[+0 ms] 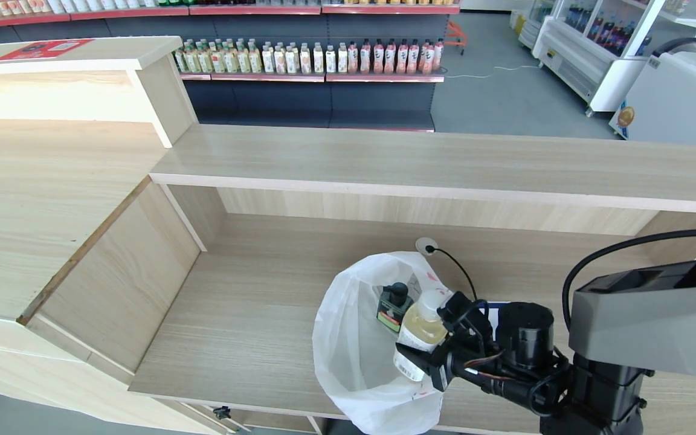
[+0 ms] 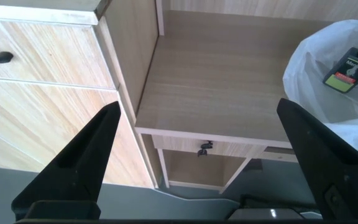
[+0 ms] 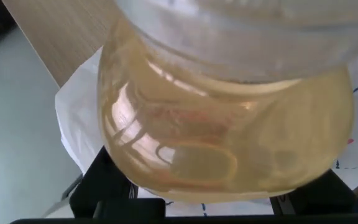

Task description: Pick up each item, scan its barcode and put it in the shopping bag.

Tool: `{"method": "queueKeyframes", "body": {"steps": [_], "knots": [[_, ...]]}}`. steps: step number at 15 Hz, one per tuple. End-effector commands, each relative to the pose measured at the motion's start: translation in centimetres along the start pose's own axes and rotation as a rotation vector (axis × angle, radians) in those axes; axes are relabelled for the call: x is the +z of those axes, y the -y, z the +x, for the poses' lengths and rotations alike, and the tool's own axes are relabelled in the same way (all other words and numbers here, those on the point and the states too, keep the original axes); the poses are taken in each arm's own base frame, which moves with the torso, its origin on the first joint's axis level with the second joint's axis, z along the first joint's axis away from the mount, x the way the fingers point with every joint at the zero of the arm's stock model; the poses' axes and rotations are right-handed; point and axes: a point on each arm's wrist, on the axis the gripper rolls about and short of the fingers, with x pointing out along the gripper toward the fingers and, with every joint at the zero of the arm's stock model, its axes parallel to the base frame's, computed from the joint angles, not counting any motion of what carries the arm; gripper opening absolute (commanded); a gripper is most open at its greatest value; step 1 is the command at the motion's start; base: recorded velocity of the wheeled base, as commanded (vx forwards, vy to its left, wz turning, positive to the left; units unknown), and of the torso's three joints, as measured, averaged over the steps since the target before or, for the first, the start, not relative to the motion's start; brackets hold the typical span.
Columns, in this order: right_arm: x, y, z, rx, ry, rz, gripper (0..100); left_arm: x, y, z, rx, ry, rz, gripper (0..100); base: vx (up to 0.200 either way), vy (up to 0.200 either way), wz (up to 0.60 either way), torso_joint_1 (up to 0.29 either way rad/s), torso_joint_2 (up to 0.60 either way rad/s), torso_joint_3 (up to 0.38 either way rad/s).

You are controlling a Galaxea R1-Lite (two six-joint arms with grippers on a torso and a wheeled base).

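Yellowish liquid fills the bottle [image 1: 423,326] clamped in the right end effector [image 1: 437,333]. Its arm stretches in level from the right and holds the bottle tilted inside the white shopping bag [image 1: 348,338] on the bench [image 1: 251,314]. The left end effector [image 2: 199,107] gapes wide and empty, off the bench's front edge.

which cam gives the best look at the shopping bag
Head view: most of the shopping bag shows, mouth open on the counter, a dark bottle inside and the right tool holding a pale bottle. The left wrist view catches one side; the right wrist view, a white strip behind the pale bottle.
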Motion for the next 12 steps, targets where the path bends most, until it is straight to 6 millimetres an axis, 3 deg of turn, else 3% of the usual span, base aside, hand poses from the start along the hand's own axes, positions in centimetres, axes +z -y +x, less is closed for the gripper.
{"method": "queueKeyframes", "body": {"steps": [1, 7, 12], "knots": [[-1.1, 0.3, 0.7, -0.002, -0.025, -0.021, 0, 0.0, 0.0, 0.0, 0.0, 0.0, 0.0, 100, 0.0, 0.0, 0.0, 0.0, 0.0, 0.0], [-1.6, 1.1, 2.9, -0.066, -0.005, -0.12, 0, 0.0, 0.0, 0.0, 0.0, 0.0, 0.0, 100, 0.0, 0.0, 0.0, 0.0, 0.0, 0.0], [-2.1, 1.2, 2.8, -0.069, -0.024, -0.145, 0, 0.0, 0.0, 0.0, 0.0, 0.0, 0.0, 100, 0.0, 0.0, 0.0, 0.0, 0.0, 0.0]]}}
